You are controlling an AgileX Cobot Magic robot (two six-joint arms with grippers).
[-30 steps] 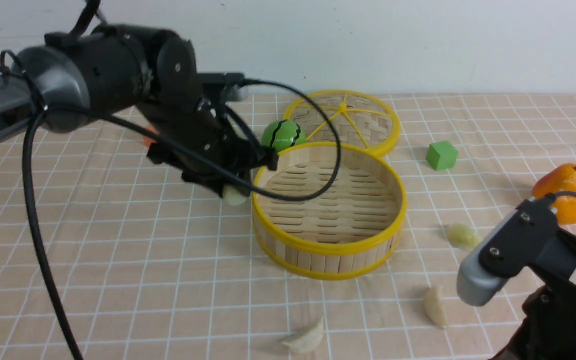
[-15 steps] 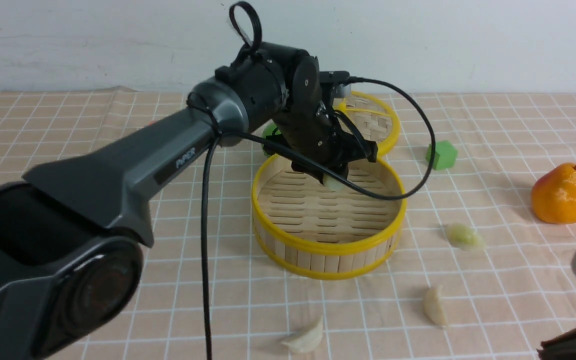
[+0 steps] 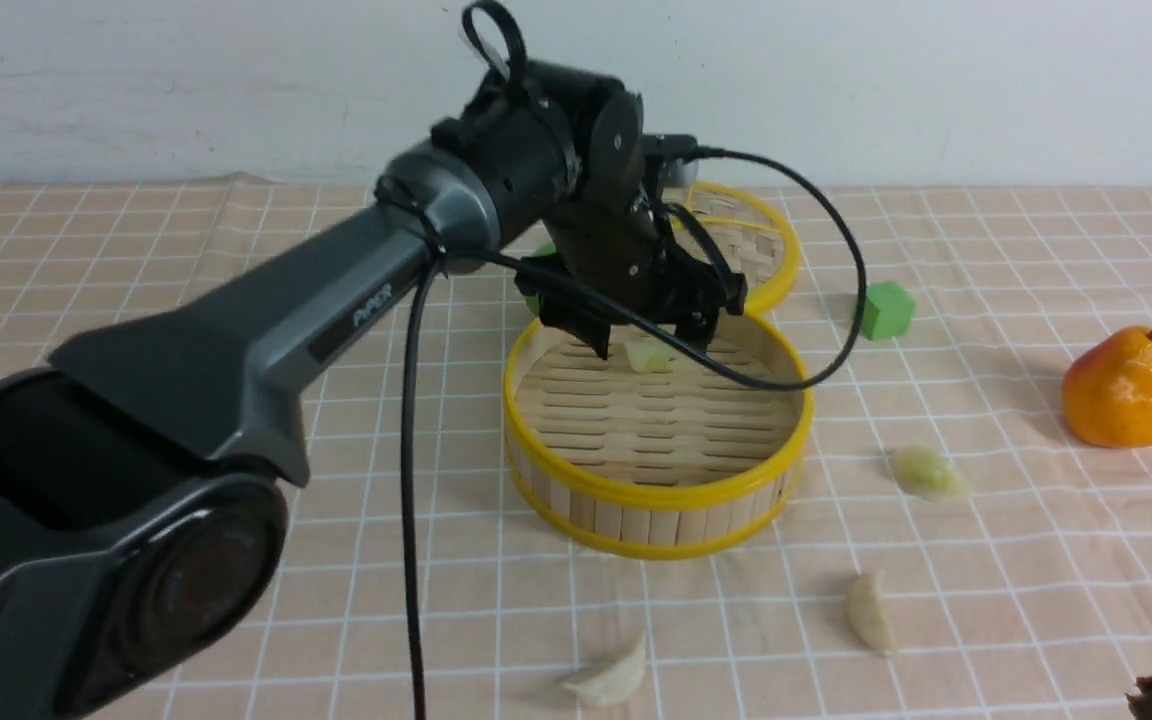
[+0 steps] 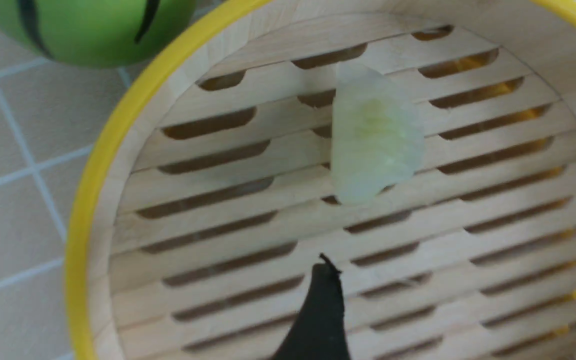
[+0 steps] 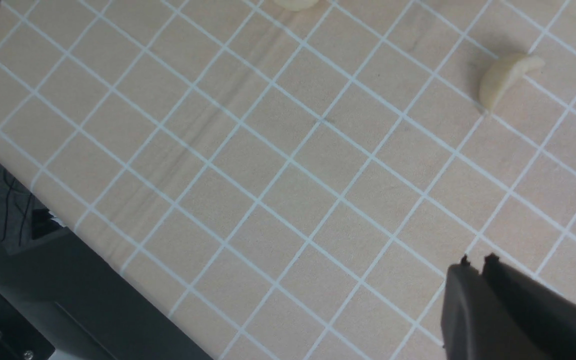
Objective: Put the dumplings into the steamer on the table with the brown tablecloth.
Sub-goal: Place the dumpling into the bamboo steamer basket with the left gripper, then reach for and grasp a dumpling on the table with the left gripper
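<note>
The steamer (image 3: 656,490) stands mid-table on the brown tablecloth (image 3: 236,480). My left gripper (image 3: 646,338) hovers over its far side, open and empty. One pale greenish dumpling (image 3: 648,357) lies on the slatted floor just under the jaws. In the left wrist view this dumpling (image 4: 374,137) lies beyond the spread fingertips (image 4: 320,305), inside the steamer's yellow rim (image 4: 98,165). Three dumplings lie on the cloth: one right of the steamer (image 3: 924,472) and two in front (image 3: 868,610) (image 3: 613,675). My right gripper (image 5: 477,260) is shut and empty above bare cloth, a dumpling (image 5: 505,80) some way beyond it.
The flat woven lid (image 3: 746,250) lies behind the steamer. A green striped ball (image 4: 88,25) sits just outside the steamer's far-left rim. A green cube (image 3: 885,310) and a pear (image 3: 1123,385) stand to the right. The table's near edge (image 5: 83,240) shows in the right wrist view.
My left arm swung right from beside the steamer to over it, opened, and the dumpling dropped onto the slats. The right arm drew back to the right edge of the front view.
</note>
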